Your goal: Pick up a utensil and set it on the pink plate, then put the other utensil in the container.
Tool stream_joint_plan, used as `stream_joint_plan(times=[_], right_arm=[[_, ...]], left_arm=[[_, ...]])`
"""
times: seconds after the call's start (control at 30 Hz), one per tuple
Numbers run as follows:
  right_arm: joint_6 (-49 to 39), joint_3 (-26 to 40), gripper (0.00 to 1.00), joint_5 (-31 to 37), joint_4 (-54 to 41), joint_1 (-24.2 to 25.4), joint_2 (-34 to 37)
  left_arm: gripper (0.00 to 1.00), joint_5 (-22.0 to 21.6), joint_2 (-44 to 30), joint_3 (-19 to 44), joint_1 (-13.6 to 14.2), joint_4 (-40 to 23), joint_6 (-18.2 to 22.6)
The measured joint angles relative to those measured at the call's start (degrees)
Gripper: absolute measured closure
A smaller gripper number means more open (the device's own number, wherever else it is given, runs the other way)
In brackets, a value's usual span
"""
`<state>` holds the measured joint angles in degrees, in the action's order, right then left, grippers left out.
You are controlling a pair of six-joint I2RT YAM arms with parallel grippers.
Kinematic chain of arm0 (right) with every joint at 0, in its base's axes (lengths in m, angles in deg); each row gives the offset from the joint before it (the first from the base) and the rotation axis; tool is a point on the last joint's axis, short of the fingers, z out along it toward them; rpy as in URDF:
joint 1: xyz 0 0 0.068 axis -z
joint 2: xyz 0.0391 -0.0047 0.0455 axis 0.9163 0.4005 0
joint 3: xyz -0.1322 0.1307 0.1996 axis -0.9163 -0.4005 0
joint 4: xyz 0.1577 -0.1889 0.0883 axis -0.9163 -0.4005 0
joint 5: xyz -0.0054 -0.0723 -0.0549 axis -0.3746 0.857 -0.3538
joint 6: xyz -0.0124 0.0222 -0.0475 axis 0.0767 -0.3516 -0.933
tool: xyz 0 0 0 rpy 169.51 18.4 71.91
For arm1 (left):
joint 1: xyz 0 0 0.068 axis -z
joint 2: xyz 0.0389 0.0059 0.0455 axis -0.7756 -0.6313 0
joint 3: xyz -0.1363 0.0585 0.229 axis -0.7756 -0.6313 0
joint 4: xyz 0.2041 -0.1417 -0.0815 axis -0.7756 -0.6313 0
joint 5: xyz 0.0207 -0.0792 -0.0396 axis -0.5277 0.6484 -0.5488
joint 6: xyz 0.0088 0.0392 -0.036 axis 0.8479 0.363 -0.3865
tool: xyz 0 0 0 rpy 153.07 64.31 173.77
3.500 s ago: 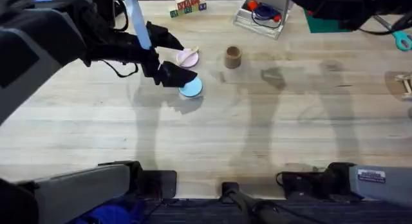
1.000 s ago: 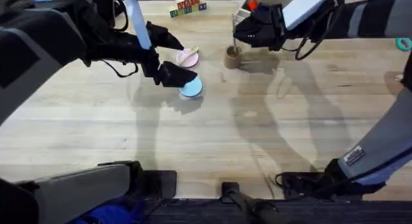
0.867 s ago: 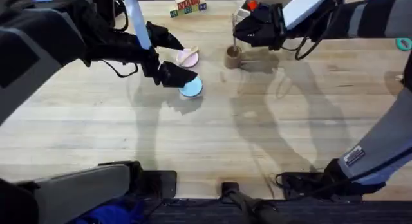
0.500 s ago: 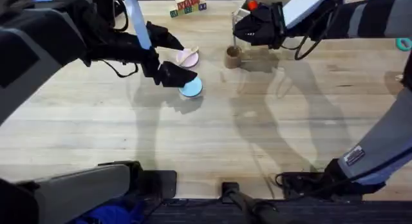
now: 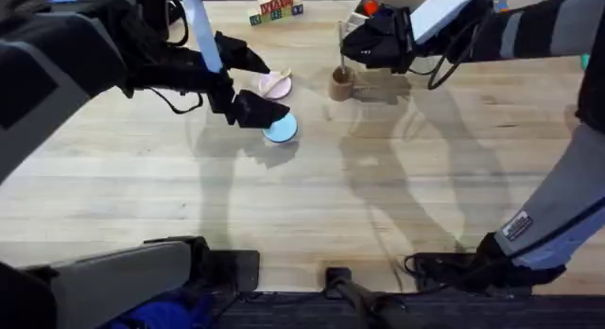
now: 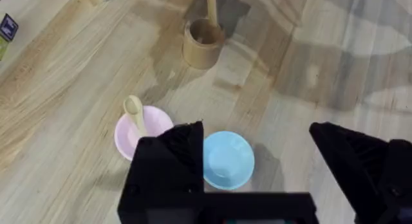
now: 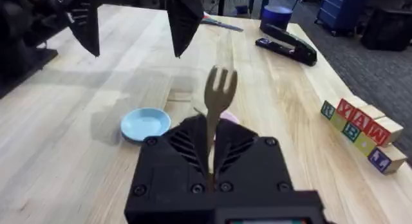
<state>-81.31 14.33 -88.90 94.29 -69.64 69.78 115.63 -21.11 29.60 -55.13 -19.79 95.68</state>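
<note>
Fork (image 7: 219, 95) sits clamped between the right gripper (image 7: 212, 143) jaws, tines up, its handle end reaching down into the brown cup (image 6: 203, 45) directly beneath those jaws. Left gripper (image 6: 257, 166) hangs with jaws wide apart over the light-blue plate (image 6: 226, 161). Just beside its left finger lies the pink plate (image 6: 151, 130), wooden spoon (image 6: 135, 114) resting across it.

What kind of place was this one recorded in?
Probably an office or lab workspace: a pale wooden table, a stapler and alphabet blocks on it, and carpet with blue bins beyond.
</note>
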Motion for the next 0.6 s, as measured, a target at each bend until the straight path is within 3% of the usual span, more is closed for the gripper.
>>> stream_joint_plan(times=[0.6], right_arm=[[0.3, 0.0, 0.968, 0.0, 0.3, 0.0, 4.7]], left_arm=[[0.005, 0.0, 0.0, 0.0, 0.0, 0.0, 0.0]])
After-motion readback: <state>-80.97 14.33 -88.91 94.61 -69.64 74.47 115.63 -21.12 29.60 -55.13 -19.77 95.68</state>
